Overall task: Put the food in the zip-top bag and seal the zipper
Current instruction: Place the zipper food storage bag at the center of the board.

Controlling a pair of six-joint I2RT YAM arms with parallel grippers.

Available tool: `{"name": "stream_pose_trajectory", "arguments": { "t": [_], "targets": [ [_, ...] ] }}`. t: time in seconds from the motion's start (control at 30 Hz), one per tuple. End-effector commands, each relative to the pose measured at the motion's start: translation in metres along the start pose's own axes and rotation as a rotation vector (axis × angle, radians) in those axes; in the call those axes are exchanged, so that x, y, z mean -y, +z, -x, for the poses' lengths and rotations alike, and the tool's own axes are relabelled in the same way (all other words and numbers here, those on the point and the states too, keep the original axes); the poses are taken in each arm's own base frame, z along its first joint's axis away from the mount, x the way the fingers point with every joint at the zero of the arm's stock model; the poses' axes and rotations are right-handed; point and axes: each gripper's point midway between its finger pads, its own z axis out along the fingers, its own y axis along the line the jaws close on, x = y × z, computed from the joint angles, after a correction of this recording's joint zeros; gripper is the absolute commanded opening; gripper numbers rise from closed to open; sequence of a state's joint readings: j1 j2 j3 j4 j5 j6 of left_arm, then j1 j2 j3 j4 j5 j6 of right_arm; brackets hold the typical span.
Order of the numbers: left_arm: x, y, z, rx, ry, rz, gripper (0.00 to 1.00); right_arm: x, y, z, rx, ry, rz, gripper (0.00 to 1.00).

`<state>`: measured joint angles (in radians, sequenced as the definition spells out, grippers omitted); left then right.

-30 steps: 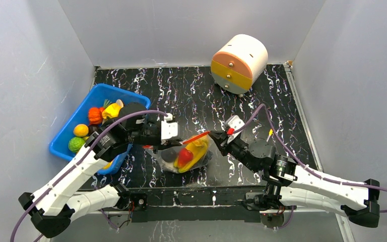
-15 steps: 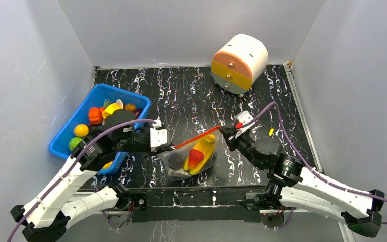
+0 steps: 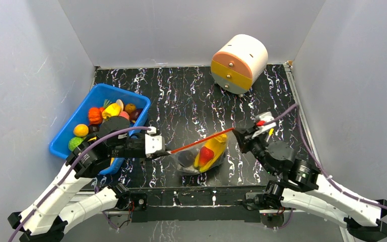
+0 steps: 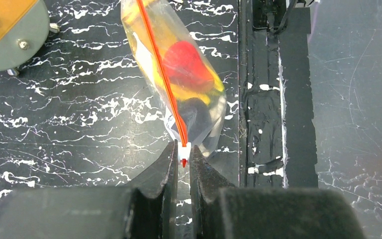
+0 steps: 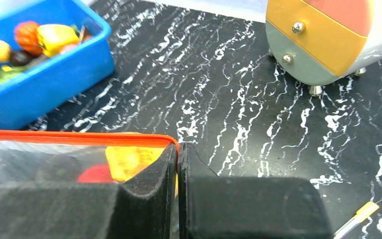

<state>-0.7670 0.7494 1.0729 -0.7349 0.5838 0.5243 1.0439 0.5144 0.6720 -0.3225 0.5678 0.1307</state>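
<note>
My left pincer (image 4: pixel 182 158), almost shut, pinched the zipper (image 4: pixel 158 64), which ran straight ahead to my right pincer (image 5: pixel 178 154), clamped tight on its far end; the zip-top bag (image 3: pixel 201 160) sagged between them.

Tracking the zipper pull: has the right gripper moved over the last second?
Yes. The right gripper, shut on the zipper, moved right, away from the blue bin.

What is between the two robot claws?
The orange-red zipper stretches straight from the left claw to the right claw, with the clear bag beneath it. The top view shows it.
</note>
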Motion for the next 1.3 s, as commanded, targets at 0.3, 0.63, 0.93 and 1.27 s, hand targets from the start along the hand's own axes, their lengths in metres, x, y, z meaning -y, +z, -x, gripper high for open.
{"name": "stream_pose_trajectory", "arguments": {
  "t": [0.3,0.63,0.93,1.27],
  "targets": [
    [0.001,0.024,-0.011,0.020,-0.052,-0.052,0.00,0.036,-0.007,0.026,0.109,0.107,-0.187,0.00],
    [-0.063,0.041,-0.046,-0.130,-0.034,0.222,0.00,0.034,0.053,0.023,0.104,-0.076,-0.182,0.00],
    [-0.087,0.035,-0.052,-0.123,0.012,0.375,0.00,0.045,0.083,0.029,0.132,-0.032,-0.130,0.00],
    [-0.114,0.039,-0.071,-0.211,0.010,0.484,0.00,0.054,0.110,0.025,0.122,-0.023,-0.109,0.00]
  ]
}}
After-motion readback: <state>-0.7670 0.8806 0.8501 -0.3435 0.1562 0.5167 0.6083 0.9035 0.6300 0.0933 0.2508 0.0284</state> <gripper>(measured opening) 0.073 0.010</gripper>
